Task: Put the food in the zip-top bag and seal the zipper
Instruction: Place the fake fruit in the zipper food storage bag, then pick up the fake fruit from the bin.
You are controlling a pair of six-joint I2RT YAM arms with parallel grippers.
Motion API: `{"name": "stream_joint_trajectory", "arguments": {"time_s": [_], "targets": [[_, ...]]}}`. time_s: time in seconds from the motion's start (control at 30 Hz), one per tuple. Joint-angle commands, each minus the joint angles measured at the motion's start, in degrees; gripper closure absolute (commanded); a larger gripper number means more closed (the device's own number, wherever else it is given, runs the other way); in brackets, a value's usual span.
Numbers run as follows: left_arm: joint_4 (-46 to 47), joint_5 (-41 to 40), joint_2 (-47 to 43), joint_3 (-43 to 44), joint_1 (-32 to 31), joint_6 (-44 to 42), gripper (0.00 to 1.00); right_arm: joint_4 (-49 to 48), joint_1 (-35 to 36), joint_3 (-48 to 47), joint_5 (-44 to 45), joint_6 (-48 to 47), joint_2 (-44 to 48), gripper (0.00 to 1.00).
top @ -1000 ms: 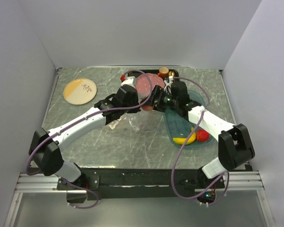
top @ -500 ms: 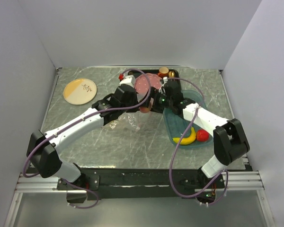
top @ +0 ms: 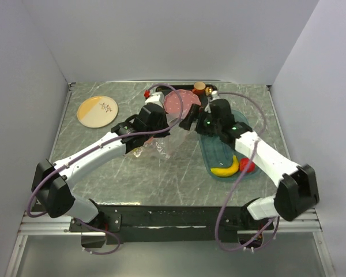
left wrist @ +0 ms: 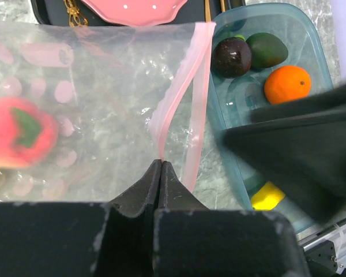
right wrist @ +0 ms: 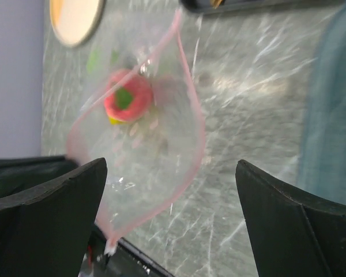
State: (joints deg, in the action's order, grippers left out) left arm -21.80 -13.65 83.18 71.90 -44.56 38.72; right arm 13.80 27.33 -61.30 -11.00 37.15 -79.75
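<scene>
Left gripper [left wrist: 161,166] clamping the zipper [left wrist: 201,75]; right gripper [right wrist: 172,167] standing wide apart, empty, facing zip-top bag [right wrist: 155,138] mouth; orange [left wrist: 287,84] lying behind it, probably under wrist.

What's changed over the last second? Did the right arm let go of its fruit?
Yes. The right gripper has opened and released the red-pink toy fruit, which now lies inside the zip-top bag. The gripper has drawn back to the right, away from the bag's mouth. Unchanged: the left gripper stays shut on the pink zipper, and the banana remains in the blue tray.
</scene>
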Motion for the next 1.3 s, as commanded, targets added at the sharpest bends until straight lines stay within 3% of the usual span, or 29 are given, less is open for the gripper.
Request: {"name": "stream_joint_trajectory", "arguments": {"time_s": [0.0, 0.2, 0.37, 0.67, 1.27], "targets": [[1.3, -1.0, -2.0, -0.4, -0.1, 0.8, 0.99, 5.1, -4.7, 1.9, 9.6, -2.1, 8.3, 0.0], [1.8, -0.6, -1.6, -0.8, -0.1, 1.1, 0.99, 11.2, -15.6, 4.2, 13.9, -6.2, 8.6, 0.0], [1.4, -0.5, -1.1, 0.2, -0.1, 0.5, 0.99, 12.6, -17.4, 4.6, 18.8, -11.1, 3.7, 0.0], [0.8, -1.0, -1.4, 0.2, 0.0, 0.2, 0.99, 12.8, -18.1, 2.5, 32.2, -9.9, -4.2, 0.0], [0.3, -1.2, -1.0, 0.9, 0.1, 0.0, 0.99, 6.3, -20.8, 0.3, 32.1, -7.0, -14.4, 0.0]]}}
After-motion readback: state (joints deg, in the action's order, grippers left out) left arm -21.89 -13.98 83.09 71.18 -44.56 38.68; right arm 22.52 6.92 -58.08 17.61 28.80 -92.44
